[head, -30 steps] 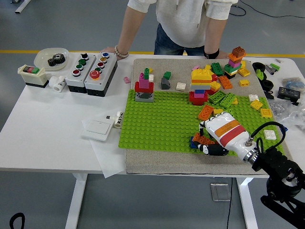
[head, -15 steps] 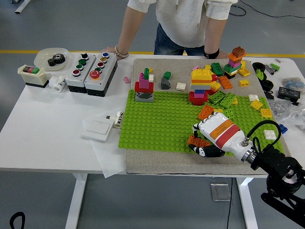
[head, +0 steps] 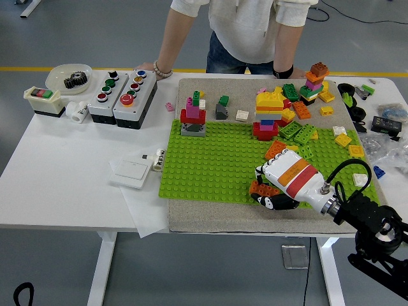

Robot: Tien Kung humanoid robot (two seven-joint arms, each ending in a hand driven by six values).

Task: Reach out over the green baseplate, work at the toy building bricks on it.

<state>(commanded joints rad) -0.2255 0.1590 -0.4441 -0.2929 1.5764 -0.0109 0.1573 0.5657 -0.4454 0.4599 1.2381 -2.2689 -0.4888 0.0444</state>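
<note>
The green baseplate (head: 217,159) lies on a grey mat in the middle of the table. My right hand (head: 273,192), white with an orange and red band, rests on the plate's front right part. Its fingers curl around a small orange brick (head: 260,188) at the plate's near edge. Behind the hand lies a loose orange brick (head: 275,149). A red, blue and yellow stack (head: 268,115) stands at the plate's back right. At the back left is a red, pink and green stack (head: 193,118). The left arm is not seen.
A person stands at the far side, one hand (head: 153,67) resting on the table. Two button boxes (head: 121,95) and a bowl with a gear (head: 69,78) sit at the left. Loose bricks (head: 344,137) and a brick tower (head: 313,81) crowd the right. A white box (head: 132,169) lies left of the plate.
My right hand has slid a little to the left along the plate's near edge, and the orange brick under its fingers moved with it. The person has not moved.
</note>
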